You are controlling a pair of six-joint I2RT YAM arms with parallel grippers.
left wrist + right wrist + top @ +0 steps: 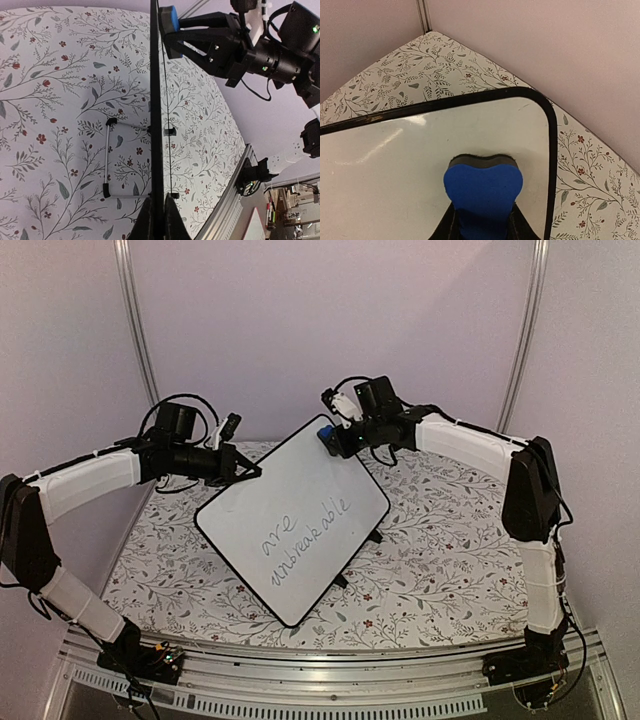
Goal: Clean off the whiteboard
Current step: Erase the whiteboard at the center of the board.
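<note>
Holding eraser [483,192] at whiteboard [295,515] corner, R end effector [333,438].

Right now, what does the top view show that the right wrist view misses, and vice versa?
Top only: the handwriting on the whiteboard, and the left fingers clamped on its edge. Right wrist only: a close look at the blue eraser between the right fingers, by the board's rounded corner. Both: board, eraser and flowered table.

A tabletop [450,540] patterned with grey leafy sprigs and small red flowers sits between pale lilac walls [330,320], with a slim metal post [137,320] at each back corner and an aluminium rail [330,670] along its near edge.
</note>
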